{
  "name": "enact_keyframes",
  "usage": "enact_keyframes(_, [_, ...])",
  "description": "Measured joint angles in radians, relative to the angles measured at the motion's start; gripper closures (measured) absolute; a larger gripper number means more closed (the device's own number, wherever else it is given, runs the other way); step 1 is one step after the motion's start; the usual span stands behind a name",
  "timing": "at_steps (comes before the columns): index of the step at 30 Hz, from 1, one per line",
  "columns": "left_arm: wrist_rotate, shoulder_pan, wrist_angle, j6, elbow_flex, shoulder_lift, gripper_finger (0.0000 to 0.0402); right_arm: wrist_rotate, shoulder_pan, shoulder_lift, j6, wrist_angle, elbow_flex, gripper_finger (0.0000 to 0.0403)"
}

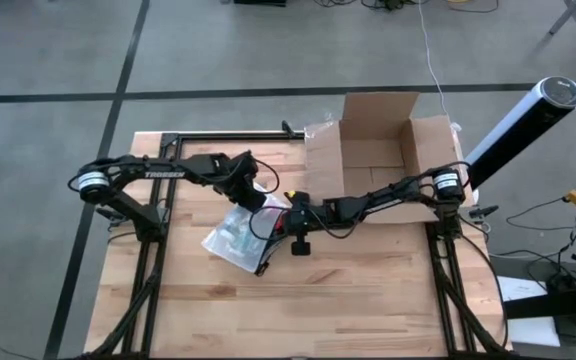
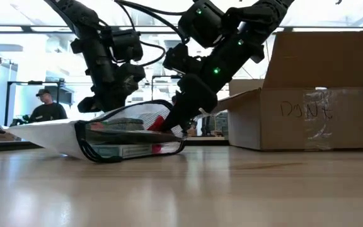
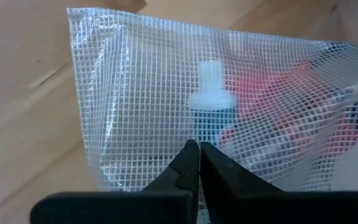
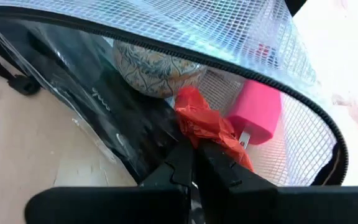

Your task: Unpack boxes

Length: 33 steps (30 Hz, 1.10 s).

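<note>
1. Right gripper (image 4: 194, 163): jaws pinched together on a crumpled red-orange item (image 4: 209, 124) just inside the open mouth of the mesh zip pouch (image 4: 229, 31).
2. Left gripper (image 3: 199, 158): jaws narrow, tips meeting, nipping the pouch's top mesh wall; cannot tell how much material is caught between them.
3. Pouch (image 1: 236, 235) lies flat on the table near its centre, at about 8 o'clock from the right gripper (image 1: 293, 215) and 6 o'clock from the left gripper (image 1: 251, 195) in the high view.
4. Seen inside the pouch: pink cylinder (image 4: 253, 112), blue-patterned rounded object (image 4: 157, 68), white-capped bottle (image 3: 210, 99).
5. Black zipper edge runs round the pouch mouth; the low view shows the mouth lifted open.
6. Cardboard box (image 1: 378, 155) at about 2 o'clock from the pouch, on the table's far right part, flaps open, upright, close to the right gripper.
7. Box side has clear tape and handwriting, low view (image 2: 307, 113).
8. Wooden table (image 1: 368, 300) under everything.
9. Person (image 2: 46, 107) in the room behind, low view.
</note>
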<state>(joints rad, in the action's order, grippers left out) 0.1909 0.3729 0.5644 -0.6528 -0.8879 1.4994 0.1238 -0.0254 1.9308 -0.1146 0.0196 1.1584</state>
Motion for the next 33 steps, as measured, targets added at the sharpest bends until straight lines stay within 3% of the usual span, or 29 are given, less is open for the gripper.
enact_keyframes(6, [-0.079, 0.001, -0.002, 0.000, 0.000, -0.048, 0.0400, -0.024, 0.000, 0.001, 0.000, -0.014, 0.000, 0.0403])
enact_keyframes(12, [-0.149, 0.003, -0.004, -0.001, 0.000, -0.095, 0.0374, -0.041, 0.000, 0.001, -0.001, -0.014, 0.000, 0.0403])
enact_keyframes(27, [-0.208, 0.003, -0.003, -0.016, -0.001, -0.154, 0.0241, -0.053, 0.002, -0.005, -0.044, -0.024, 0.000, 0.0403])
enact_keyframes(33, [-0.208, 0.003, -0.003, -0.023, -0.001, -0.154, 0.0206, -0.054, 0.002, -0.011, -0.044, -0.026, 0.000, 0.0403])
